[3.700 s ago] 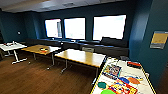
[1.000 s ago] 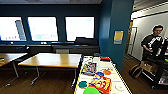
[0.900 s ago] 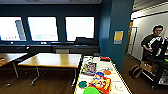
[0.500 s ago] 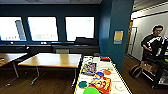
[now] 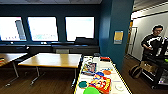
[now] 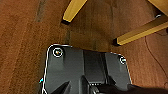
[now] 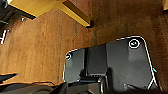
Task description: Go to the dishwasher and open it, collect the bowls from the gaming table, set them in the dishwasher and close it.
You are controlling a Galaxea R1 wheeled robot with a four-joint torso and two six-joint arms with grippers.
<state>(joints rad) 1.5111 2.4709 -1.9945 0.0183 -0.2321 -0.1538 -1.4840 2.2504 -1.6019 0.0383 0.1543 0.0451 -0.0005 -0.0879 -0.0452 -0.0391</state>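
The gaming table (image 5: 113, 76), white-topped with a yellow edge, runs away from me in the lower middle of the head view. Colourful game boxes (image 5: 101, 84) lie on it. Among them sit the bowls: a bright green one (image 5: 91, 90) nearest me, a dark green one (image 5: 82, 84), a blue one (image 5: 100, 74), an orange one (image 5: 106, 72) and a white one (image 5: 119, 87). The dishwasher is out of view. Both wrist views look down past the robot's dark plate at a brown wooden floor.
Wooden-topped tables (image 5: 53, 60) stand to the left under bright windows. A teal pillar (image 5: 112, 32) rises behind the gaming table. At the right a person (image 5: 153, 42) stands by a black cart (image 5: 160, 68). Yellow table legs (image 6: 72, 10) (image 7: 75, 15) stand near the arms.
Since 3.7 s ago the camera has turned right, so the gaming table sits nearer the middle and the person is in view. Over the last second nothing has visibly changed.
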